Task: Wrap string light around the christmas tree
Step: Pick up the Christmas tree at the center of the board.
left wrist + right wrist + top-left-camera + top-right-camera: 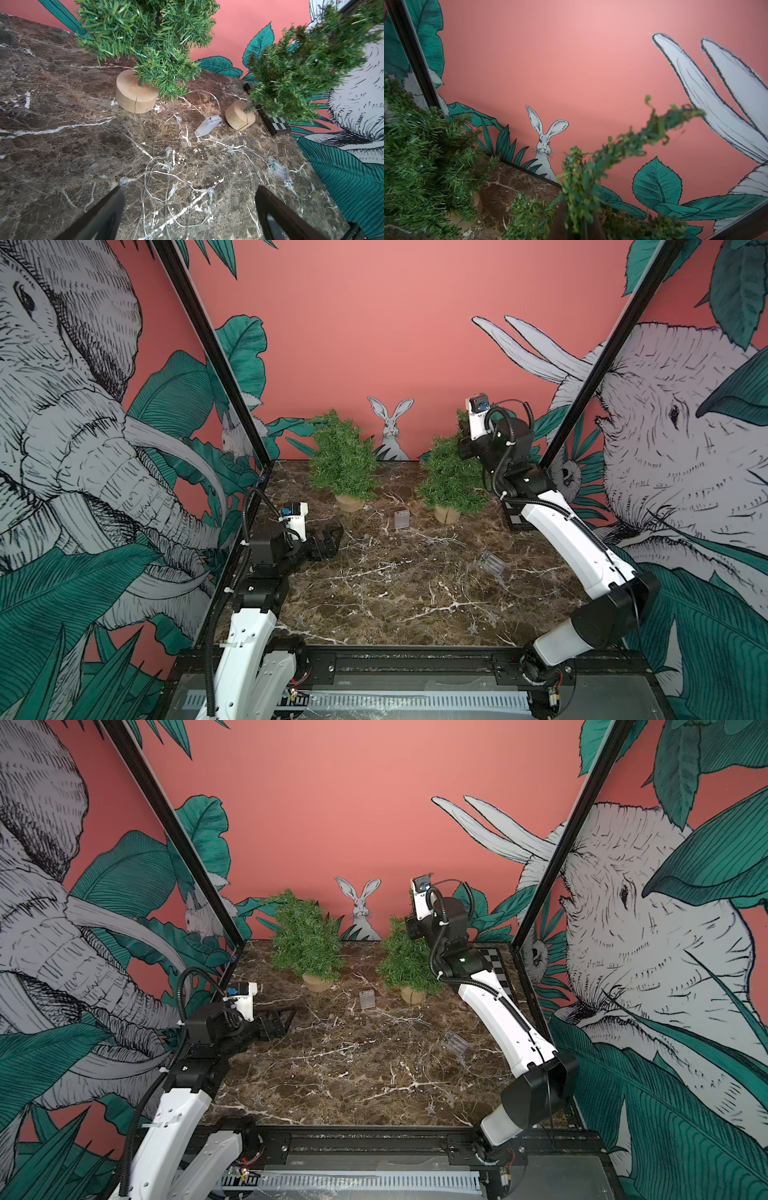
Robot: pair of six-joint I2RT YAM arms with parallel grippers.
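Tabletop: dark brown marble-look slab [62,145], white veins, smooth, soft sheen. Green artificial tree mid back edge [343,460]: plastic needles, bristly, matt. Green artificial tree nr back-right corner [451,481]: same stuff. Round pale wood base [135,93]: bare, matt, smooth, one crack. Clear plastic string light [168,165]: thin see-thru wire, glossy bulbs + stars. Clear plastic battery box [207,125]: shiny. Right arm's white plastic shell [557,526]: glossy.

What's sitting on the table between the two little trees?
A small clear battery box lies there on the table. Both top views and the left wrist view show it.
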